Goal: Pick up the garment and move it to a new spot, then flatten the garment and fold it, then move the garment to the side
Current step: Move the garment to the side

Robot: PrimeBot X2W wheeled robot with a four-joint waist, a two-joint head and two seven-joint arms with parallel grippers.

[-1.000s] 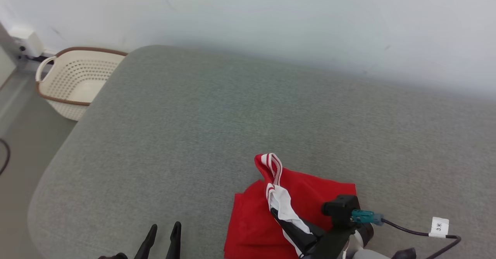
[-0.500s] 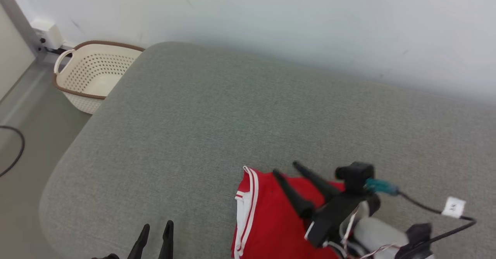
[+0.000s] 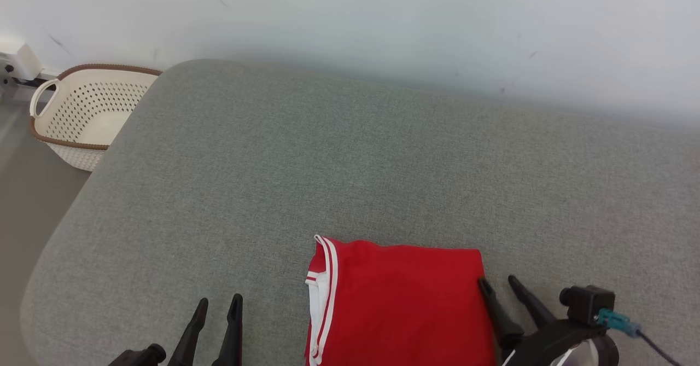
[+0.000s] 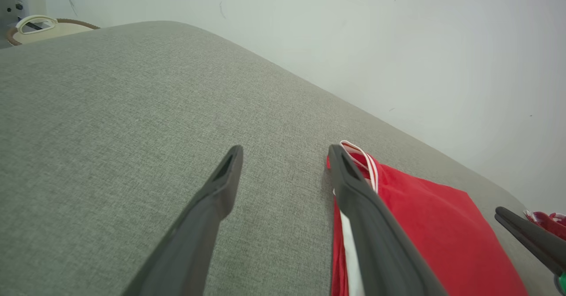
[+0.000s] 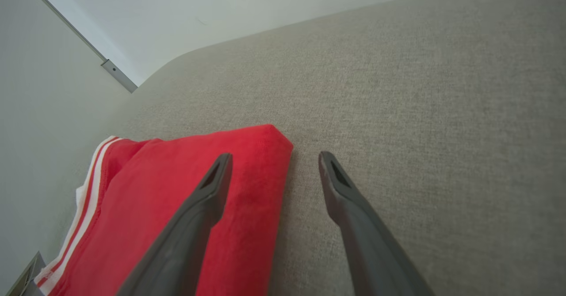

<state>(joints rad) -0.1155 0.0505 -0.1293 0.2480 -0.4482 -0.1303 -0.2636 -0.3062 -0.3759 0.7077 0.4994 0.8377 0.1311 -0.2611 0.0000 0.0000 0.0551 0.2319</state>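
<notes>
Folded red shirt (image 3: pixel 399 300) flat at grey cushion's (image 3: pixel 328 152) near edge; right gripper (image 3: pixel 496 280) spread, empty, straddling shirt's right edge; left gripper (image 3: pixel 220 298) spread, empty. Probably staging the sideways move.

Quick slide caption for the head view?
Folded red garment on grey surface between open left gripper and right gripper.

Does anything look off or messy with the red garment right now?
Nothing stands out. The red garment lies folded flat in a tidy rectangle on the grey surface, and the left gripper and right gripper are open, holding nothing.
</notes>
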